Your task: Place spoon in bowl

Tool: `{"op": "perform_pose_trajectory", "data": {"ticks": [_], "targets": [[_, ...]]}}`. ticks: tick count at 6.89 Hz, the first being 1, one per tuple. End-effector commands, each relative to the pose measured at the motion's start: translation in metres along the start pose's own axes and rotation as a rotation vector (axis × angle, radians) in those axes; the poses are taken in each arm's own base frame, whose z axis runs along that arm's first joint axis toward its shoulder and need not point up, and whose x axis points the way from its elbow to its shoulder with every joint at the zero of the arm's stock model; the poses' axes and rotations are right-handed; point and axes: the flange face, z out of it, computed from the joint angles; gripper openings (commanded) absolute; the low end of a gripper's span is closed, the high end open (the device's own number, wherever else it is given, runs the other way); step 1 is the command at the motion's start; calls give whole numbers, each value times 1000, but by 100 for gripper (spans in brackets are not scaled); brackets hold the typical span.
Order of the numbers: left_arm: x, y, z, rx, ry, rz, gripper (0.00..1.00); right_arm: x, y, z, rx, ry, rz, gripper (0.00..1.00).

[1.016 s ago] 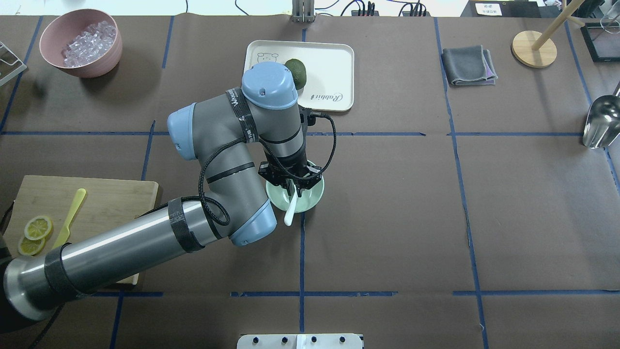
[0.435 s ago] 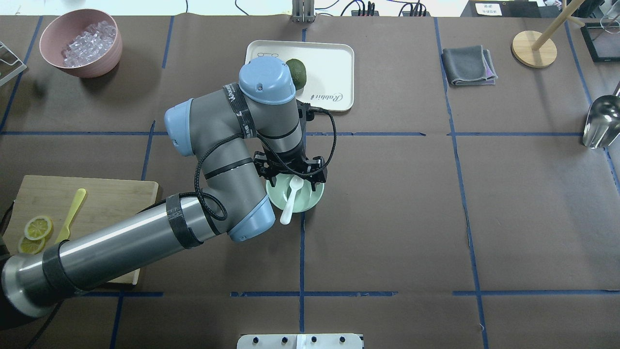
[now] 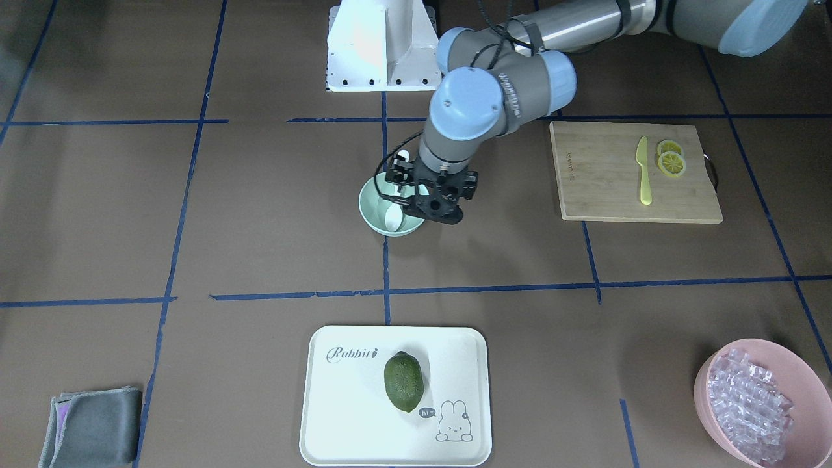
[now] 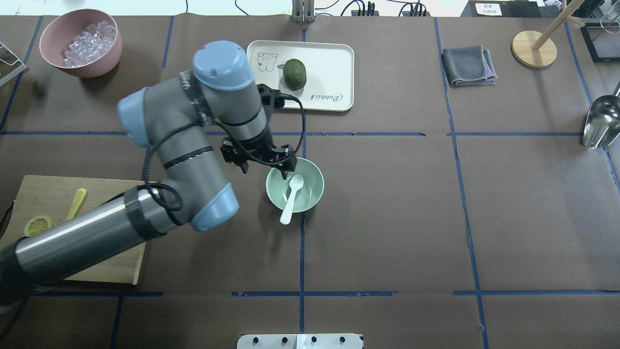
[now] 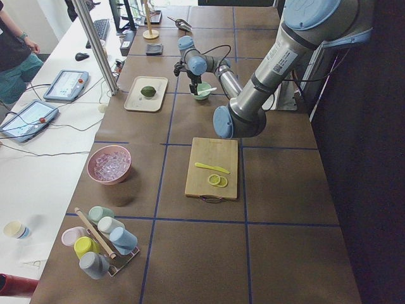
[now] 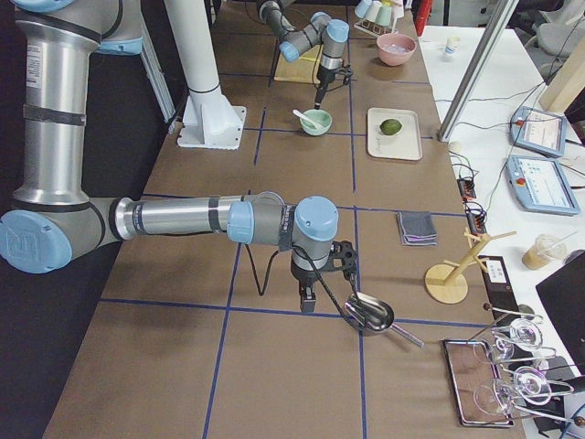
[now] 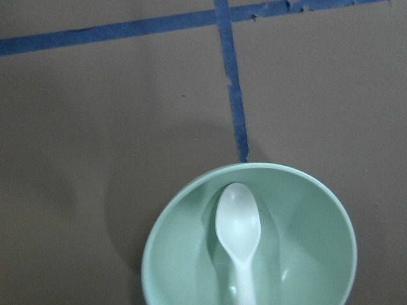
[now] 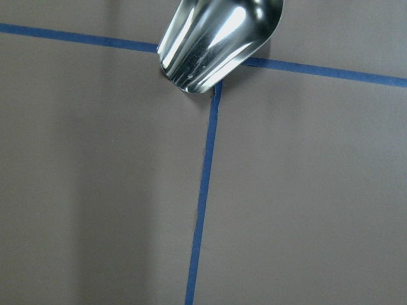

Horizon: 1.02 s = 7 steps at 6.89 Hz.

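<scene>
The white spoon [image 4: 292, 198] lies in the mint-green bowl [image 4: 315, 186], scoop down on the inside and handle out over the near rim. It also shows in the front view [image 3: 392, 218] and the left wrist view [image 7: 237, 222], inside the bowl [image 3: 367, 207] [image 7: 184, 210]. My left gripper [image 4: 265, 162] [image 3: 430, 198] is open and empty, raised over the bowl's far-left rim, clear of the spoon. My right gripper [image 6: 311, 297] shows only in the exterior right view, beside a metal scoop [image 6: 370, 314]; it is open.
A white tray [image 4: 334, 58] with a dark green fruit [image 4: 294, 74] lies beyond the bowl. A pink bowl of ice cubes [image 4: 80, 43] stands far left. A cutting board [image 4: 111, 194] holds a yellow-green knife [image 4: 76, 203] and lemon slices. A grey cloth [image 4: 469, 65] lies far right.
My left gripper has let go of the spoon, risen and moved left and away from the bowl's middle. The spoon stays in the bowl, its scoop now uncovered.
</scene>
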Motion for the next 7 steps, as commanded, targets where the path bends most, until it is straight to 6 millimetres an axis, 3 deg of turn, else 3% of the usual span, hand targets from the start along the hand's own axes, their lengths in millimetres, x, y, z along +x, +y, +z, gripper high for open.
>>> {"op": "perform_pose_trajectory", "data": {"ticks": [1,3,5,6,7], "targets": [[-106,10,-26,28,-54,109,99,1,0,1,-2,-1,1,100],[-192,14,-80,16,-142,174,100,1,1,1,-3,-1,2,100],[-329,38,-118,7,-199,230,100,2,1,2,-4,-1,3,100],[-389,48,-144,12,-164,228,100,1,1,1,-3,-1,2,100],[-448,69,-155,7,-134,181,100,1,1,2,-4,-3,3,100]]}}
